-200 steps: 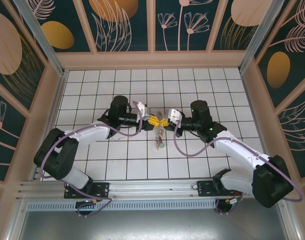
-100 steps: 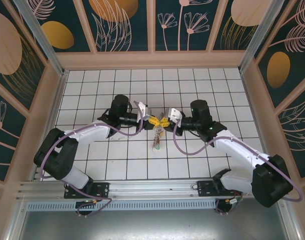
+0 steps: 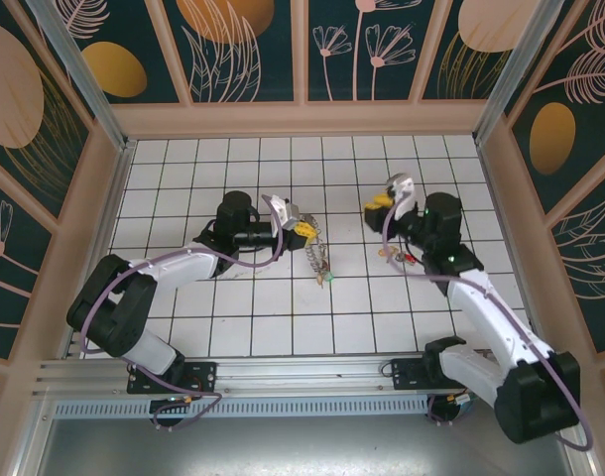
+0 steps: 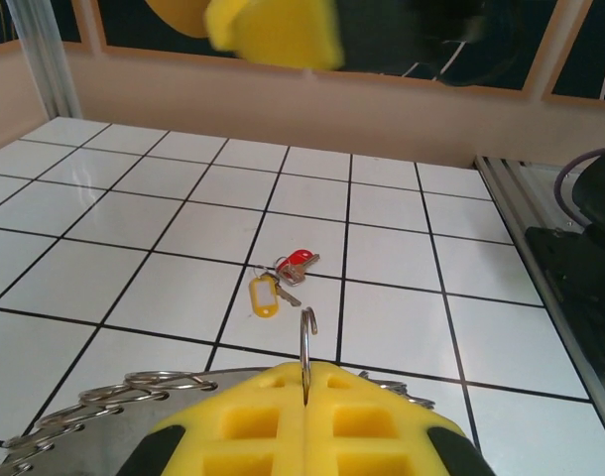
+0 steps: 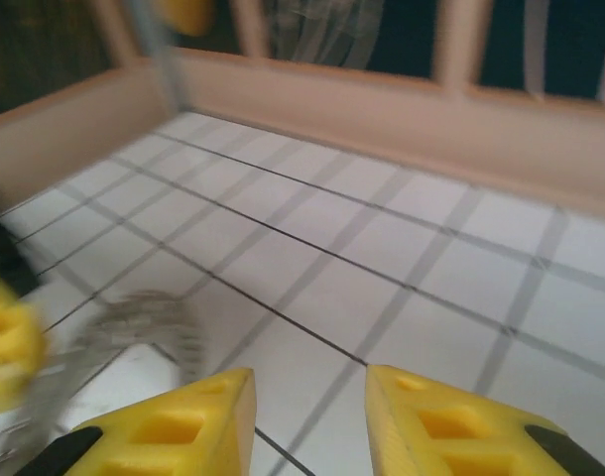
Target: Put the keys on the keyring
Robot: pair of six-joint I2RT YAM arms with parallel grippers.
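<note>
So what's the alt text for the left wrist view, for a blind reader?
The left gripper, at the bottom edge, has its yellow jaws shut on a thin wire loop of the keyring, whose beaded rim spreads lower left. Beyond, keys with a red head and a yellow tag lie on the white tiled floor.

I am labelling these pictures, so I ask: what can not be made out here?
- Right wrist view: blur smears the keyring.
- Left wrist view: the left gripper and the bottom edge hide most of the keyring.
- Top view: the keys are too small to count.
</note>
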